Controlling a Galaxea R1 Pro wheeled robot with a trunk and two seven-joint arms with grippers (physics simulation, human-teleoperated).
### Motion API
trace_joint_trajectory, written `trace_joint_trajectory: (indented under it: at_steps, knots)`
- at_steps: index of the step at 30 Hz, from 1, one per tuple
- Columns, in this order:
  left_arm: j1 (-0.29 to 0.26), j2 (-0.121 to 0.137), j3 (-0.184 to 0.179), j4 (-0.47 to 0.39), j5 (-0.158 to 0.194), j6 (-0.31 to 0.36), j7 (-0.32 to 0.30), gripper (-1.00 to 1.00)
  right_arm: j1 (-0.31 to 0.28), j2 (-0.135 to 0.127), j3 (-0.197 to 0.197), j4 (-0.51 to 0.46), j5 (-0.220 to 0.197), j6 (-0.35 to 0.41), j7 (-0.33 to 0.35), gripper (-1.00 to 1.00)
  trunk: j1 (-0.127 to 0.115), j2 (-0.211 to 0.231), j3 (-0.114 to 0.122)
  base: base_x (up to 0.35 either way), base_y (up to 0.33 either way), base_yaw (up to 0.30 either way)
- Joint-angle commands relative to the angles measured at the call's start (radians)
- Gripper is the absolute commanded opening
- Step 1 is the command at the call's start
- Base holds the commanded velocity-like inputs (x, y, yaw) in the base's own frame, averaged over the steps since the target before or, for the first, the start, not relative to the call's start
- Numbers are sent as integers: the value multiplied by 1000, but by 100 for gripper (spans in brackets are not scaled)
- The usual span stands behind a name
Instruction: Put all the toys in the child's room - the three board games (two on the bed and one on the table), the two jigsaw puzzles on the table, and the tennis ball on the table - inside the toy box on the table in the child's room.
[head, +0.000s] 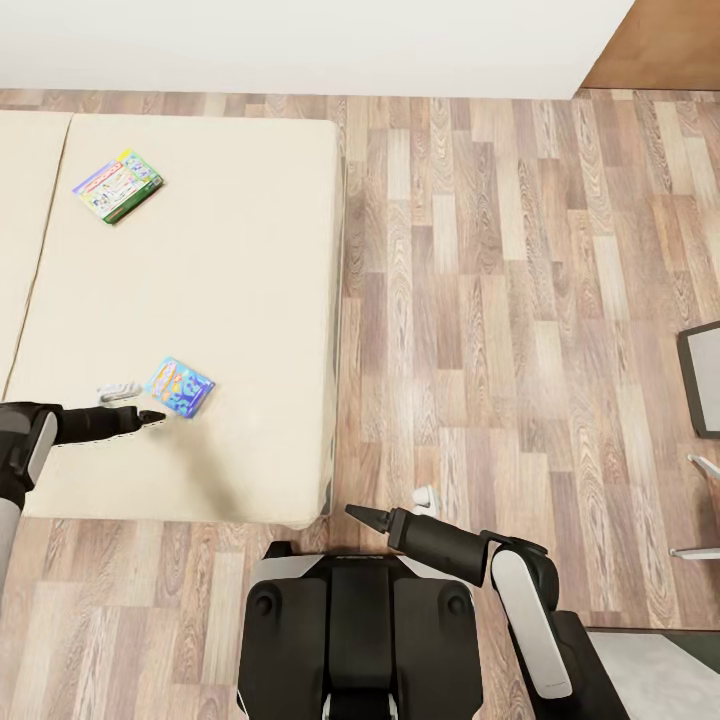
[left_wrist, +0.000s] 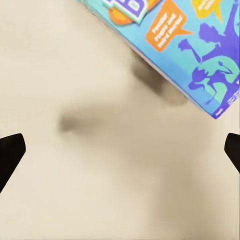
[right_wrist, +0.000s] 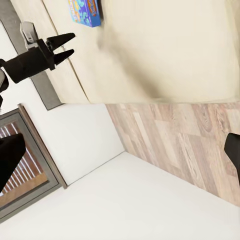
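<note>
Two board games lie on the beige bed (head: 220, 300). A small blue one (head: 180, 387) sits near the bed's front edge, and a larger green-edged one (head: 118, 186) lies farther back to the left. My left gripper (head: 153, 415) hovers low over the mattress just short of the blue box's near corner, open and holding nothing. In the left wrist view the blue box (left_wrist: 190, 45) lies beyond the two spread fingertips (left_wrist: 10, 155). The right wrist view shows the left gripper (right_wrist: 67, 46) and the blue box (right_wrist: 86, 11). My right gripper (head: 360, 515) hangs open over the floor by the bed's front corner.
Wood-plank floor (head: 500, 300) spreads to the right of the bed. A grey chair (head: 702, 380) stands at the right edge. A white wall (head: 300, 40) runs behind the bed. My dark base (head: 350, 630) is at the foot of the bed.
</note>
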Motion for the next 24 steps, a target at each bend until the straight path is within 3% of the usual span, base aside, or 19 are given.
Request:
trace_joint_trajectory:
  at_steps: [1, 14, 18, 24]
  knots:
    - [-6, 1, 3, -1, -6, 6, -2, 100, 0, 1, -1, 0, 9, 3, 9, 100, 1, -1, -1, 0, 0, 0]
    - [-129, -9, 5, 14, 8, 2, 248, 100, 0, 1, -1, -1, 9, 3, 9, 100, 1, -1, -1, 0, 0, 0]
    - [-166, -40, 5, 16, 9, -1, 274, 100, 0, 1, -1, -1, 9, 3, 9, 100, 1, -1, -3, 0, 0, 0]
    - [-177, -74, 4, 16, 8, -10, 279, 100, 0, 1, -1, -1, 9, 3, 9, 100, 1, -1, -11, 0, 0, 0]
